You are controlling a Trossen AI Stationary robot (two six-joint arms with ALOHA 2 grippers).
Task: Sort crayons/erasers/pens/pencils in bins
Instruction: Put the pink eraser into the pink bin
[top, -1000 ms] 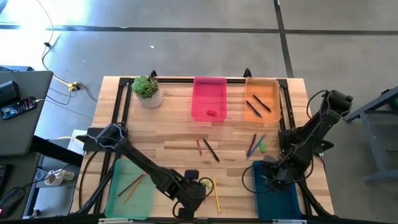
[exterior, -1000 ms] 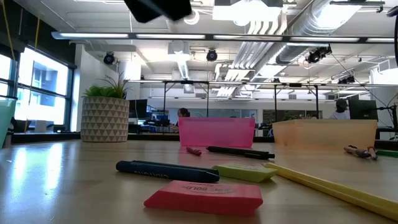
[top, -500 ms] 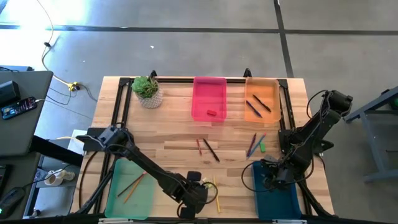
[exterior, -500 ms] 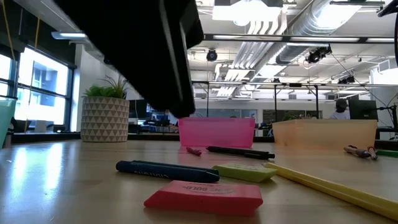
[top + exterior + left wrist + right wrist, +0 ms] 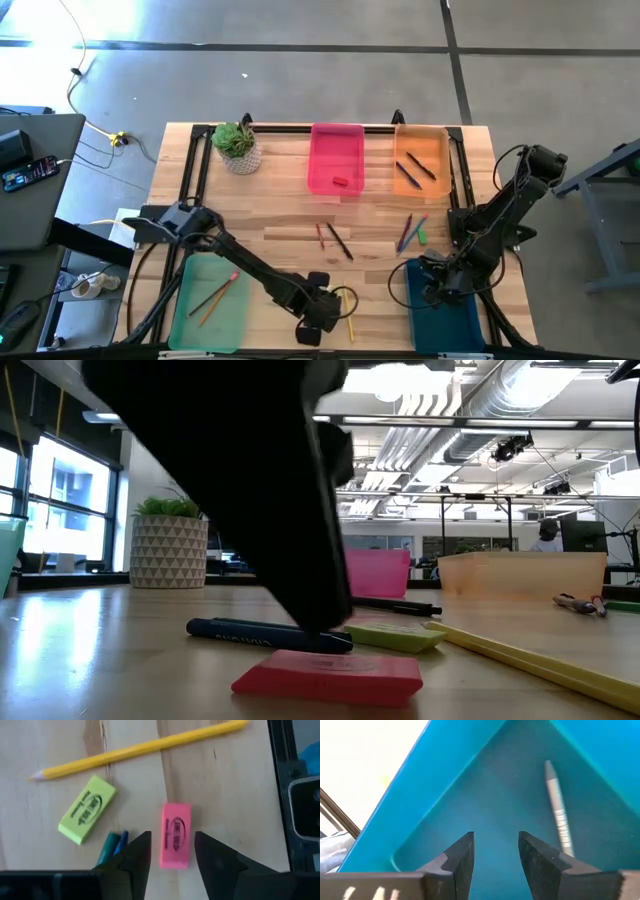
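Now left fingers [image 5: 172, 851] straddle pink eraser [image 5: 175, 841], clear both sides.

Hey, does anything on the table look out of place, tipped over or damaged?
Nothing stands out. Loose items lie flat on the table, unsorted. The left gripper hangs open over the pink eraser; the right gripper is open over the teal bin.

Left tool [image 5: 171, 851] low, fingers apart; right tool [image 5: 495, 851] likewise parted.
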